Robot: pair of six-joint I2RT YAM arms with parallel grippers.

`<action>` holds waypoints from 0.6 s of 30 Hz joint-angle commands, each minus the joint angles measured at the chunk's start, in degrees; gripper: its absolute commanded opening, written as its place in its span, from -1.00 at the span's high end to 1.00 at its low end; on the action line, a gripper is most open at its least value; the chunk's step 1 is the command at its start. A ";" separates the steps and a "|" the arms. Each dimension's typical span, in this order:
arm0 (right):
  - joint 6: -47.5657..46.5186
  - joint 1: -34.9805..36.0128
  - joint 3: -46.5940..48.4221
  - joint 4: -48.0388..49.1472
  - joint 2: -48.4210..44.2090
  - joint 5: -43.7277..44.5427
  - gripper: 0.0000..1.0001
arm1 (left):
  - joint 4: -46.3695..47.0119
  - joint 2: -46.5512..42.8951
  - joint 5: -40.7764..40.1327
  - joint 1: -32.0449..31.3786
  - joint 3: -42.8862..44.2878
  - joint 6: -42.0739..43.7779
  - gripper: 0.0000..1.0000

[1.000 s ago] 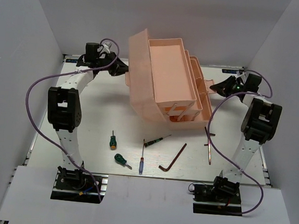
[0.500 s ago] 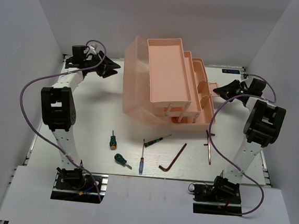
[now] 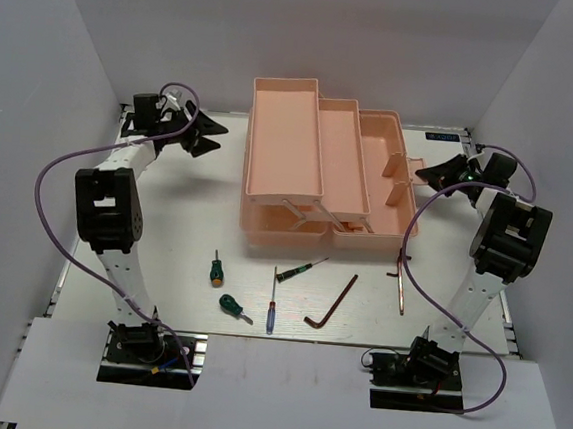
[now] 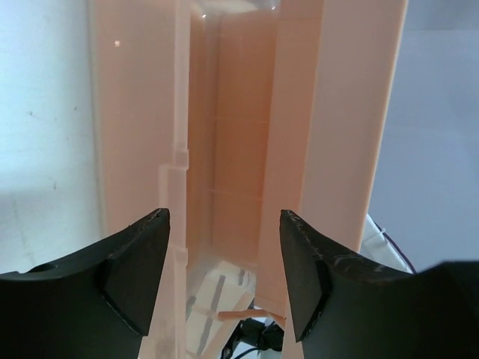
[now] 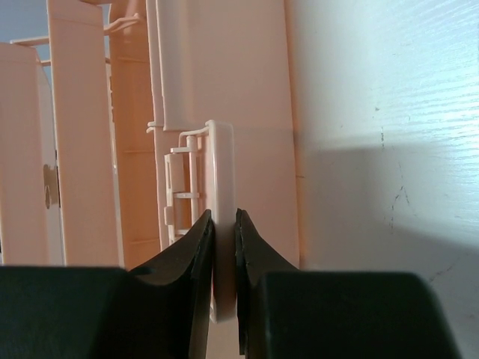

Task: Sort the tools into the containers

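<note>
The salmon-pink toolbox [image 3: 321, 167] lies open at the back middle, its tiered trays stepped out to the left. My left gripper [image 3: 209, 134] is open just left of it, touching nothing; in the left wrist view the toolbox [image 4: 239, 112] fills the space beyond the gripper [image 4: 224, 217]. My right gripper [image 3: 427, 173] is shut on the toolbox handle [image 3: 401, 170], seen as a thin pink plate [image 5: 222, 172] pinched in the gripper [image 5: 224, 218]. The tools lie in front: two stubby green screwdrivers [image 3: 217, 267] [image 3: 234, 307], a slim green screwdriver [image 3: 300, 269], a blue one [image 3: 270, 308], two hex keys [image 3: 333, 304] [image 3: 399, 281].
White walls close in the table on the left, back and right. Both arm bases [image 3: 149, 348] [image 3: 418, 372] sit at the near edge, with purple cables [image 3: 55, 169] looping beside each arm. The right arm's cable hangs close over the right hex key.
The toolbox's lid has swung down open, the trays spreading left. My left gripper let go of it, opened and drew back left. The right gripper stayed shut on the handle.
</note>
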 commanded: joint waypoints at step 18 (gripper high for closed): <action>-44.37 -0.95 -12.95 -26.51 -30.75 26.32 -0.81 | -21.48 -42.06 -26.94 -5.16 -20.57 29.87 -0.18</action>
